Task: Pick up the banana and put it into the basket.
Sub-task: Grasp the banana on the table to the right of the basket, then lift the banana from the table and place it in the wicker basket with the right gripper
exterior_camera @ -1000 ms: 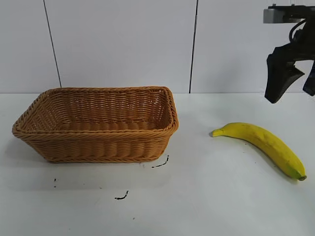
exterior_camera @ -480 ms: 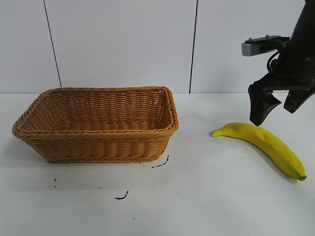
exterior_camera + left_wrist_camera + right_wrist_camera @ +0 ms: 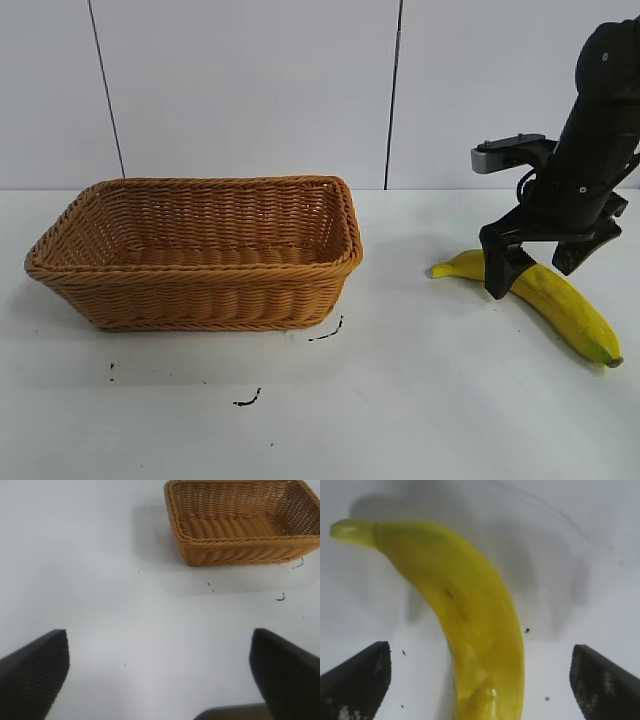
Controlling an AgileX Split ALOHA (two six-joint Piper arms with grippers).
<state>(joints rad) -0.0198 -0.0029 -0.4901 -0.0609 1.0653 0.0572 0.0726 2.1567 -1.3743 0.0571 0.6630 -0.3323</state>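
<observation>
Two things are laid on the white table (image 3: 420, 420): the basket (image 3: 200, 255) at the left of the exterior view and the banana (image 3: 555, 300) well apart from it at the right. The banana is seen lying flat on the table, its stem end turned toward the basket and its darker tip pointing away to the right. The right gripper (image 3: 535, 265) is lowered over the stem half of the banana, with its fingers spread wide; one finger (image 3: 500, 272) is placed in front of the fruit near the stem end, the other behind it. In the right wrist view the banana (image 3: 470, 615) is framed between the two dark fingertips (image 3: 357, 680), with table showing on either side, so no contact with the pads is shown. The left gripper (image 3: 160, 675) is seen only in its own wrist view, held above bare table with its fingers spread, the basket (image 3: 240, 522) farther off. A few small black marks (image 3: 325, 333) are seen on the table just in front of the basket.
</observation>
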